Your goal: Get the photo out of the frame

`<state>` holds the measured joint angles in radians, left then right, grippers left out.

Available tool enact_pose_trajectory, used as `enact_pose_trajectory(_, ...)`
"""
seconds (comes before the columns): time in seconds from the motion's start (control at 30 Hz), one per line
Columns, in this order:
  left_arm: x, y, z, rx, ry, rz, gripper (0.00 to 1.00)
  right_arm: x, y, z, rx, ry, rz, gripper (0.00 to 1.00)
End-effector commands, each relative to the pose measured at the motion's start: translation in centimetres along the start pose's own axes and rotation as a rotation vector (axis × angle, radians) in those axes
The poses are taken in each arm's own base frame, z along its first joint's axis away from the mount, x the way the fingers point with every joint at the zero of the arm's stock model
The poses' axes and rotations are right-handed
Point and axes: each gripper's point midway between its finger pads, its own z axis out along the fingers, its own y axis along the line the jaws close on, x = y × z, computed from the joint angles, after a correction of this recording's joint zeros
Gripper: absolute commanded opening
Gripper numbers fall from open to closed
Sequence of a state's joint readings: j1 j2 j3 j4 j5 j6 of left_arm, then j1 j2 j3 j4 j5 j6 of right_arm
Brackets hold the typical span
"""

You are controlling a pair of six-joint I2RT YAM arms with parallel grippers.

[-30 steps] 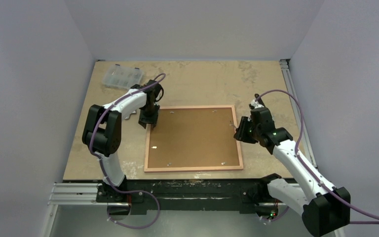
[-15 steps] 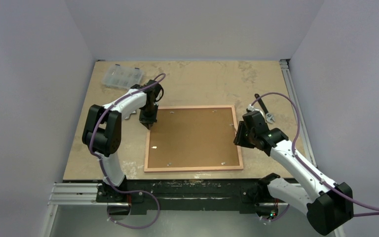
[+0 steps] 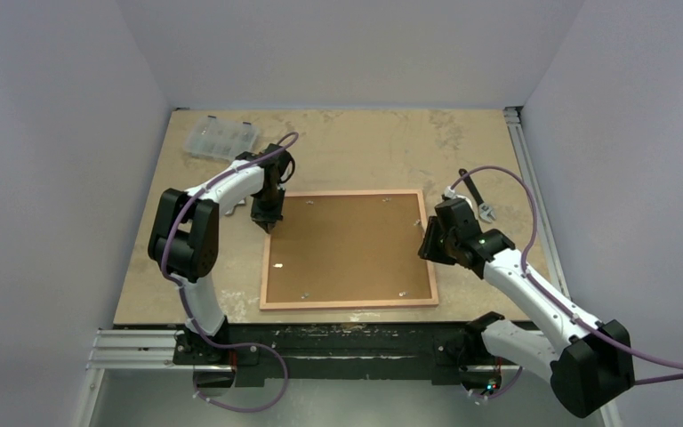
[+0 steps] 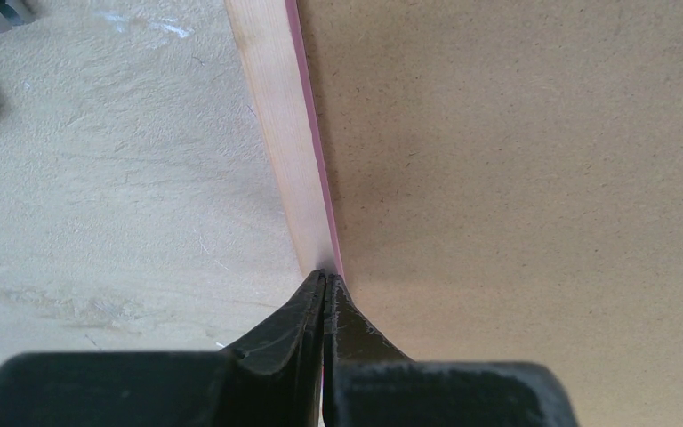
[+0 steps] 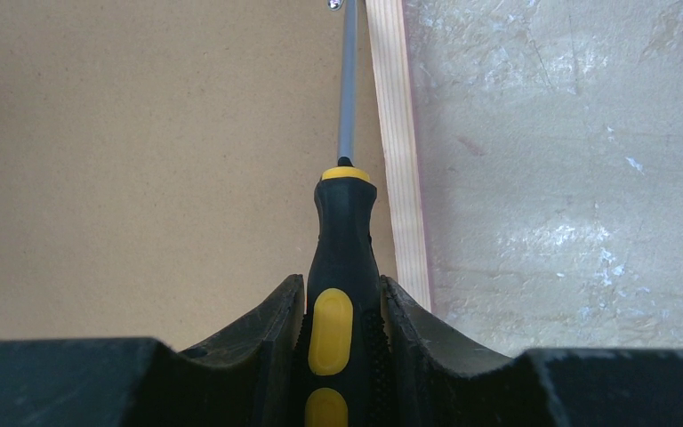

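A clear plastic compartment box (image 3: 220,138) is sitting at the far left corner of the worktop (image 3: 365,147), well apart from everything else. A small dark-handled adjustable wrench (image 3: 478,197) is lying near the right side, just beyond the right arm. The large pink-edged rectangular picture frame (image 3: 349,249) is lying face down in the middle of the worktop, showing its brown fibreboard back with small metal clips (image 3: 305,296) along the rim.

The left tool (image 4: 323,277) is pressing its fingers tightly together, tips at the seam between pale rim and board near the frame's far left corner. The right tool (image 5: 342,289) is gripping a black-and-yellow screwdriver (image 5: 342,231), whose shaft is reaching over the board beside the right rim.

The worktop is a mottled beige slab, aluminium rails (image 3: 525,169) are running along its right side, and plain pale grey walls (image 3: 347,44) are enclosing it.
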<state>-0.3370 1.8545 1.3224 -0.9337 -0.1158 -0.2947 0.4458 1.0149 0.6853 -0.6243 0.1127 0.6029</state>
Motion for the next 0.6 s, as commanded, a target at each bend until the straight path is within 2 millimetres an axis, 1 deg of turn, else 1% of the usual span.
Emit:
enact_pose_trajectory(0.0,-1.0,-0.2,-0.9,0.017,-0.036,0.0,0.0,-1.2,1.6,0.5,-0.066,-0.044,-0.001,0.0)
enact_pose_trajectory(0.2,-1.0,-0.3,-1.0,0.02,-0.041,0.0,0.0,-1.3,2.5,0.9,-0.114,-0.048,-0.018,0.0)
enact_pose_trajectory(0.27,-1.1,-0.3,-1.0,0.022,-0.041,-0.001,0.0,-1.6,2.9,0.7,-0.136,-0.06,-0.026,0.0)
enact_pose_trajectory(0.33,-1.0,-0.4,-1.0,0.022,-0.041,-0.001,0.0,-2.3,2.9,0.4,-0.13,-0.084,-0.023,0.0)
enact_pose_trajectory(0.47,-1.2,-0.5,-1.3,0.03,-0.051,-0.007,0.0,-4.2,2.6,-1.2,-0.105,-0.16,-0.01,0.0)
enact_pose_trajectory(0.5,-1.3,-0.5,-1.5,0.037,-0.06,-0.009,0.01,-4.8,2.2,-1.7,-0.084,-0.193,0.006,0.0)
enact_pose_trajectory(0.57,-1.4,-0.6,-2.0,0.048,-0.078,-0.017,0.08,-5.9,1.4,-2.8,-0.042,-0.253,0.042,0.0)
